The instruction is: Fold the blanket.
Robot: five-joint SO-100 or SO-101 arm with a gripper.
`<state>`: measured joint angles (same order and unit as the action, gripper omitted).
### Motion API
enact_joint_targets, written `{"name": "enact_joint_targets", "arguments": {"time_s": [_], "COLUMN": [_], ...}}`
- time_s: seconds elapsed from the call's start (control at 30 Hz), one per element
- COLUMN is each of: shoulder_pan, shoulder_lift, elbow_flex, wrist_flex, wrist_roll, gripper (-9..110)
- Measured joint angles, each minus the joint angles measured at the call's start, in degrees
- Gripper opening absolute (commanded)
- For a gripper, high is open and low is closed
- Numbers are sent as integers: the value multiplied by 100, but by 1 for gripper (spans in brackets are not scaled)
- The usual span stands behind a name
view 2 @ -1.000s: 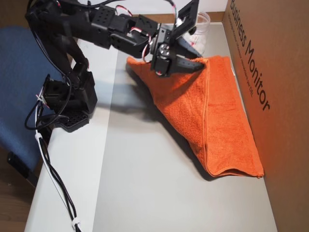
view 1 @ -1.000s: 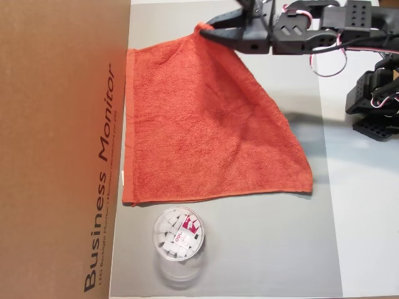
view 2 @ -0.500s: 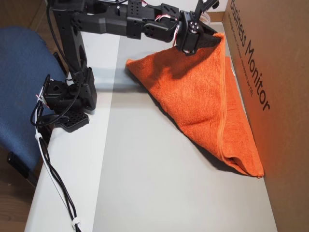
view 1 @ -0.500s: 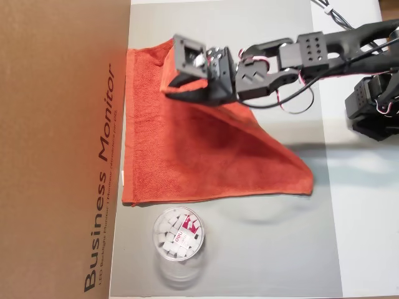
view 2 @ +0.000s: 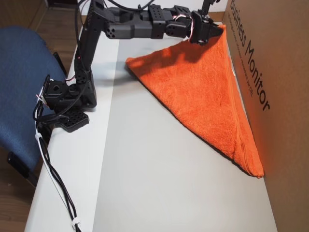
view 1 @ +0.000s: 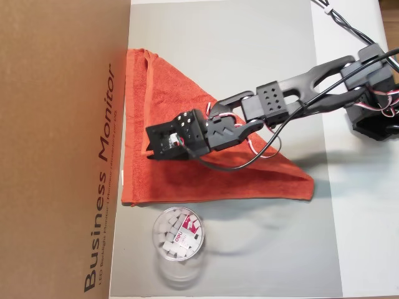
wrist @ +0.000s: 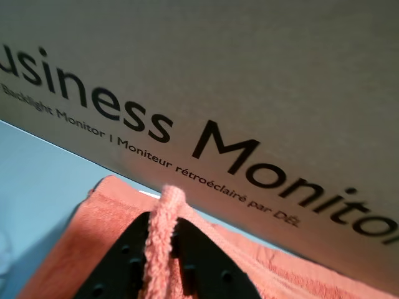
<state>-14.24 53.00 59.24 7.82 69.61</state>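
The blanket (view 1: pixel 163 179) is an orange-red terry towel lying on the grey mat, doubled over diagonally into a triangle. In both overhead views its long edge slants away from the cardboard box. My gripper (view 1: pixel 150 148) is shut on one towel corner and holds it well above the lower layer, close to the box. From the other overhead view the gripper (view 2: pixel 218 30) pinches that raised corner at the top of the blanket (view 2: pixel 207 92). The wrist view shows a fuzzy strip of blanket (wrist: pixel 163 215) clamped between my black jaws, more towel lying below.
A large cardboard box (view 1: pixel 62 149) printed "Business Monitor" walls off one side of the mat. A clear round tub (view 1: pixel 178 233) with small white pieces stands just beyond the towel's edge. The arm's base (view 1: pixel 374 118) sits off the mat; a blue chair (view 2: pixel 19 87) is beside the table.
My gripper carried the held corner across the towel toward the cardboard box and lower, so the cloth folded over itself from a raised sheet into a flatter triangle.
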Motion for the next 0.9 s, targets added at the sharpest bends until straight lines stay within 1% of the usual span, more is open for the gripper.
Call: {"name": "enact_joint_targets", "arguments": {"time_s": [0.17,0.37,0.6,0.9], "shoulder_pan": [-62,-246,-369,-483], "shoulder_lift": [-967,-1679,-2092,-2364], "elbow_flex": [-835,-1397,-1512,-1529], "wrist_flex": [0,0,0,0], "wrist_roll": [-404,-686,-1116,-1125], "gripper": [0,0,0,1]}}
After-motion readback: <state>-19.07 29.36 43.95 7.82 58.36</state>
